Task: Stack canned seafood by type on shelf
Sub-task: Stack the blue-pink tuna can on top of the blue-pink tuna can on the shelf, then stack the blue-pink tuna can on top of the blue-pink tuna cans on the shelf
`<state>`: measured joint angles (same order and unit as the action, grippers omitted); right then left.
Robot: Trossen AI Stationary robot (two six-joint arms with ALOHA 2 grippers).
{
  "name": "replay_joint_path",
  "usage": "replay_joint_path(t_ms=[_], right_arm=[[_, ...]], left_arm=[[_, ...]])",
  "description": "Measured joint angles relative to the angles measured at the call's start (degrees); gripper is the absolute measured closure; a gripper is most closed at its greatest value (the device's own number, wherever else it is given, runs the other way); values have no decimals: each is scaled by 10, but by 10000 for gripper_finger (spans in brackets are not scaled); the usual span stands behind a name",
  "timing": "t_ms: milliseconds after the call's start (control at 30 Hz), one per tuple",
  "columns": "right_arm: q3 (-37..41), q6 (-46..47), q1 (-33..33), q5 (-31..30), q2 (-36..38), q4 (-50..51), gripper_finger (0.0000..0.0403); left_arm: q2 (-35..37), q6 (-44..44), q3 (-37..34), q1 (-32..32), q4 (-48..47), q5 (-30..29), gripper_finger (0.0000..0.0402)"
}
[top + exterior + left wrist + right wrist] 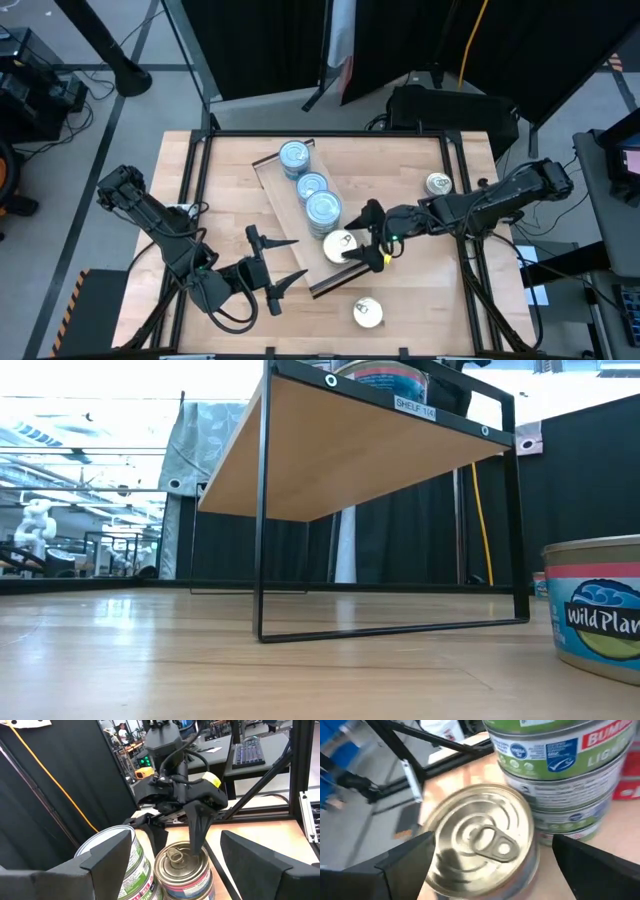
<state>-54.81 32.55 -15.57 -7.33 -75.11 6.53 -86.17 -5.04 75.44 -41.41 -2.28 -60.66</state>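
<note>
1. Four stacks of tins are sitting in a row on the shelf; the right pincer is hovering over the nearest, a pull-tab tin, its jaws spread and gripping nothing; placing looks just finished.
2. Two loose tins are waiting on the desk, well apart from that pincer; fetching one seems next.
3. Left pincer is idling released nearby.

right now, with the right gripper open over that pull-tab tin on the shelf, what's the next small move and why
Probably lift the right gripper straight up and back. Its fingers stand open on either side of the pull-tab tin, which sits on the shelf beside the stacks of blue-topped tins, so it looks placed. Two tins lie off the shelf.
</note>
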Motion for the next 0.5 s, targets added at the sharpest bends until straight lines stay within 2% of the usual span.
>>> replay_joint_path(t_ms=[133, 267, 433, 500], right_arm=[[0, -51, -9, -42, 0, 15, 11], [0, -73, -17, -52, 14, 25, 11], [0, -64, -19, -53, 85, 58, 11], [0, -64, -19, -79, 125, 94, 11]], left_arm=[[0, 0, 0, 0, 0, 0, 96], [0, -1, 0, 0, 0, 0, 96], [0, 0, 0, 0, -2, 0, 96], [0, 0, 0, 0, -4, 0, 96]])
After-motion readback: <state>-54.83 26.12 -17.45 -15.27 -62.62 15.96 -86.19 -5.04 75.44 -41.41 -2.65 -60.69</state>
